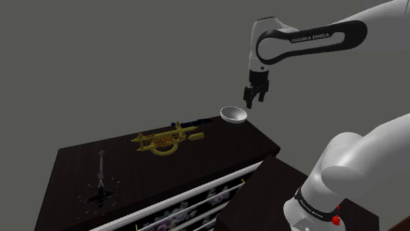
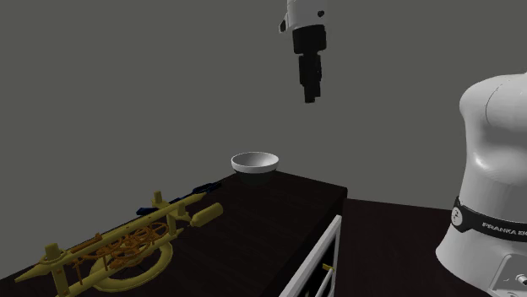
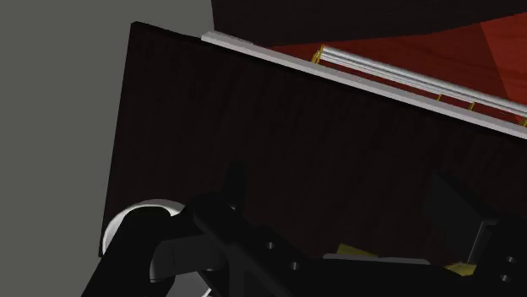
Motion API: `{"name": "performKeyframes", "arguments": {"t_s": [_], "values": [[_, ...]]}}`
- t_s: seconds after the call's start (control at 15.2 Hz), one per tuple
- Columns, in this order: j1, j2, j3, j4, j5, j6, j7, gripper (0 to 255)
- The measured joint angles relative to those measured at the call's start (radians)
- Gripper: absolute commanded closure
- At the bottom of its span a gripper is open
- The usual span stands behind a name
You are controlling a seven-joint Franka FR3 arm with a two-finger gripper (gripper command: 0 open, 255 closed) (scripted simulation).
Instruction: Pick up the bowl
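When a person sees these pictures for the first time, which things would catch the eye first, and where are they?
The white bowl stands out against the dark cabinet top, near its far corner, with the black gripper hanging open in the air above it. Next comes the golden ornate object, lying near the middle of the top, toward the shoulder view's left of the bowl.

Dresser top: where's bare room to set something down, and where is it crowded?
Widest bare patch: the dresser top between the gold ornament, the bowl and the front edge. A smaller gap lies between the gold ornament and the dark spiky figure. Crowded: the back edge, where ornament and bowl sit near each other.
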Motion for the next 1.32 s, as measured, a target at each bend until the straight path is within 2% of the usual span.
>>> {"name": "performKeyframes", "arguments": {"t_s": [0.4,0.86,1.32], "values": [[-0.010,0.219,-0.060,0.060,-0.010,0.170,-0.062,0],[-0.026,0.484,-0.108,0.183,0.023,0.320,-0.144,0],[-0.065,0.747,-0.122,0.363,0.087,0.410,-0.233,0]]}}
